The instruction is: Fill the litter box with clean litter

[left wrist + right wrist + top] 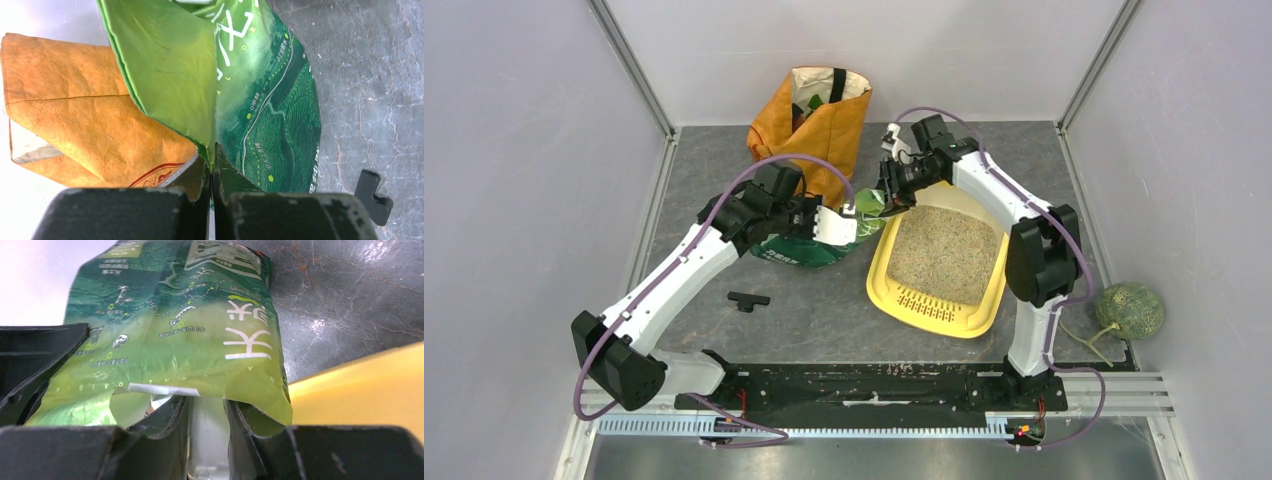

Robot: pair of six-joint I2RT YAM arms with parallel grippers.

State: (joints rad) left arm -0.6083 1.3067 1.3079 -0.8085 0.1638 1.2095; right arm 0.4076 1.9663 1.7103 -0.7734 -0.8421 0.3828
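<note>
Two robot arms share a green litter bag [809,250] on the grey table [824,330], its mouth turned toward the yellow litter box [924,312] just to its right. The left gripper [212,167] is clamped tight on a thin fold of the bag's film. The right gripper [206,412] sits part-closed at the bag's torn mouth, whose edge drapes over its fingers, and it holds a thick, clear thing there, likely a scoop's handle. Beige litter [944,250] covers the floor of the box, so the fill looks well along. An orange bag [824,125] stands just behind the green one, and a small black clip [747,300] lies apart, nearer the arms.

The litter bag looks soft and slick, with glossy film that creases, sags where the grains settle and could slide out of a light pinch. Its weight likely sits in the bulging lower end, which appears to rest on the table. The safest holds seem to be a folded seam or corner where the film doubles, rather than the smooth printed face. The box, of rigid plastic, should stay put.
</note>
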